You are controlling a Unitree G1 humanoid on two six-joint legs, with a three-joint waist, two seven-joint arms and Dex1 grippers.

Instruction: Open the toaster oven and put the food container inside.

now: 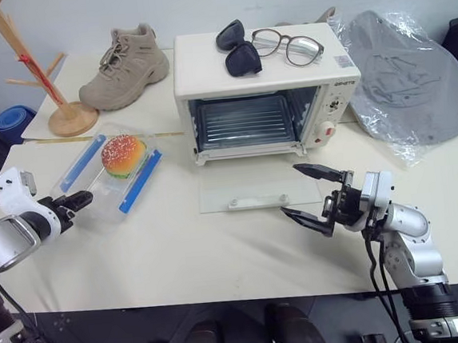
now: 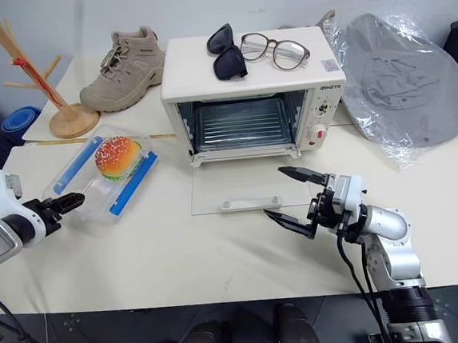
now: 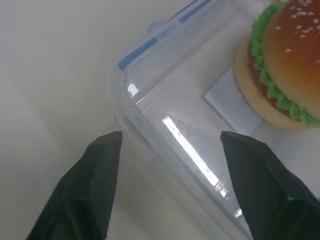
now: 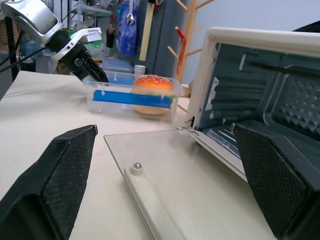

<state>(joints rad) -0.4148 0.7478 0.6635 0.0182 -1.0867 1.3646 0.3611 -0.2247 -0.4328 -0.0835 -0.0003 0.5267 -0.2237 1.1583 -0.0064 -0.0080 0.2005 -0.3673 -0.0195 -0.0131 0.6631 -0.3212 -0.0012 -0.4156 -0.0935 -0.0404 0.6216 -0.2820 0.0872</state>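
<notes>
Left wrist view: the left gripper (image 3: 170,145), fingers apart, straddles the short end wall of the food container (image 1: 109,172), beside the open toaster oven (image 1: 266,88). A wall pinch may slip. The right gripper (image 1: 312,199) gapes wide, empty.

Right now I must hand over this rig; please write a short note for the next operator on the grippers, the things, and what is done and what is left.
Left gripper: jaws open, straddling the short end wall of the food container; no grip yet.
Right gripper: jaws wide open, empty, hovering beside the lowered glass door.
Toaster oven: door flat on the table, rack bare.
Container sits on the table left of the oven, hamburger inside.
Done: oven opened.
Left: grasp the container and put it on the rack.
</notes>
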